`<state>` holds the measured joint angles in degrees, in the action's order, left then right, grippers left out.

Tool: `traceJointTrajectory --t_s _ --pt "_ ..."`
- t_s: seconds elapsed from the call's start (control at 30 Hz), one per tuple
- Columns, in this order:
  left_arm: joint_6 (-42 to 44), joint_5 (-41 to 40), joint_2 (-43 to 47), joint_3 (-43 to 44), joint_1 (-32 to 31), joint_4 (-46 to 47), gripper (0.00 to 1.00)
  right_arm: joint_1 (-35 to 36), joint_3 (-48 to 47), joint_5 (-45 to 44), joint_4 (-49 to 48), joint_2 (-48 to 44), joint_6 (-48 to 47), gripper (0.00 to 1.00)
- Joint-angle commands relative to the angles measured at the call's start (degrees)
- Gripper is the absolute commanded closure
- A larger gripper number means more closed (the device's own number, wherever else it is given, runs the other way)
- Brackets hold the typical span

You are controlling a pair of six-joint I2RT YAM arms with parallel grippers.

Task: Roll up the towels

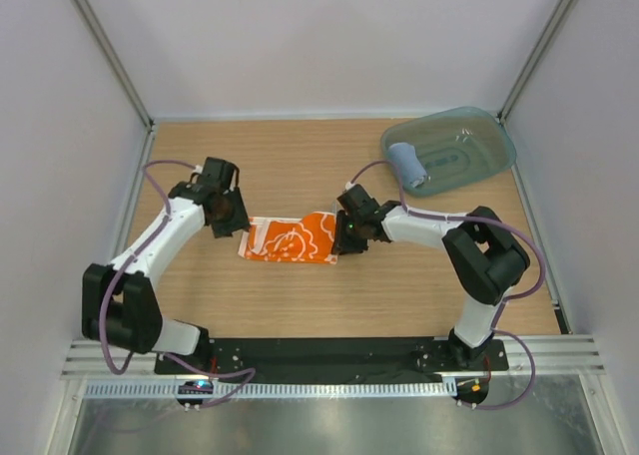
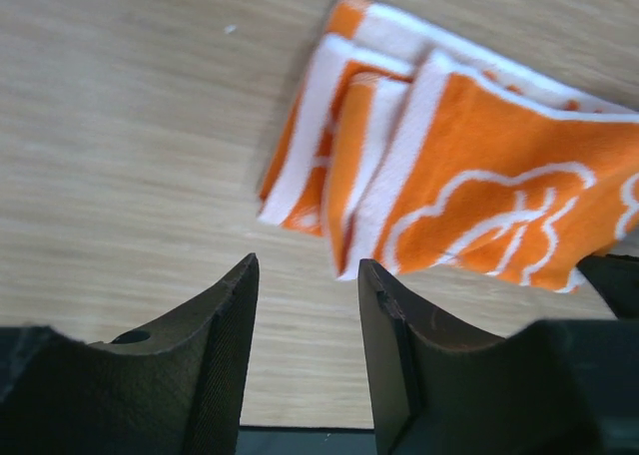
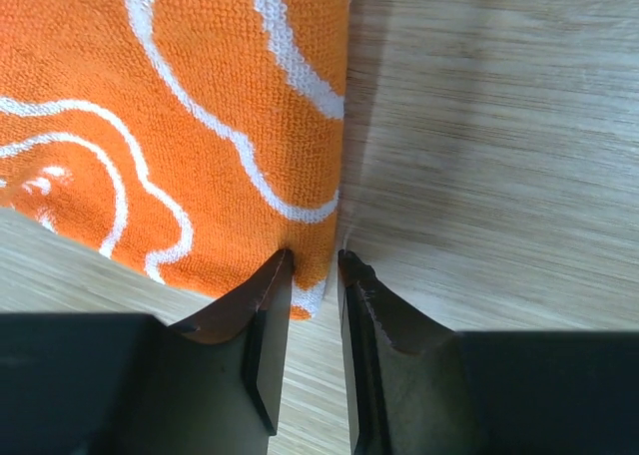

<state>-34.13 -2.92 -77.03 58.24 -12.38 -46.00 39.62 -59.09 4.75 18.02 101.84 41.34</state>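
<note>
The white and orange printed towel (image 1: 295,240) lies folded in loose layers on the wooden table between my two grippers. My right gripper (image 1: 349,237) is at its right end. In the right wrist view the jaws (image 3: 315,255) are slightly open at the towel's near right corner (image 3: 318,237). My left gripper (image 1: 228,216) hovers just off the towel's left end. Its fingers (image 2: 307,265) stand apart with only bare wood between them, and the towel's stacked folds (image 2: 469,176) lie beyond the tips. The light blue towel (image 1: 406,166) lies rolled up inside the tray.
A translucent teal plastic tray (image 1: 479,136) sits at the back right corner of the table. Grey walls with metal posts close in the left, back and right sides. The arms' black base plate (image 1: 329,355) runs along the near edge.
</note>
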Motion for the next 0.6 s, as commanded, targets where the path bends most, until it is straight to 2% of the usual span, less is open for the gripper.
traceJointTrajectory --t_s 0.0,0.23,0.57 --pt "-1.64 -2.09 -4.95 6.61 -4.31 4.77 0.55 0.02 2.57 -0.01 0.08 0.20 -0.65 0.68" --pt "-2.78 -2.88 -19.45 14.00 -7.66 6.45 0.60 0.02 4.95 -0.01 0.52 -0.15 -1.35 0.70" --pt "-3.05 -2.18 -25.79 14.36 -9.33 8.82 0.66 -0.06 4.95 -0.80 1.93 0.02 -2.85 0.71"
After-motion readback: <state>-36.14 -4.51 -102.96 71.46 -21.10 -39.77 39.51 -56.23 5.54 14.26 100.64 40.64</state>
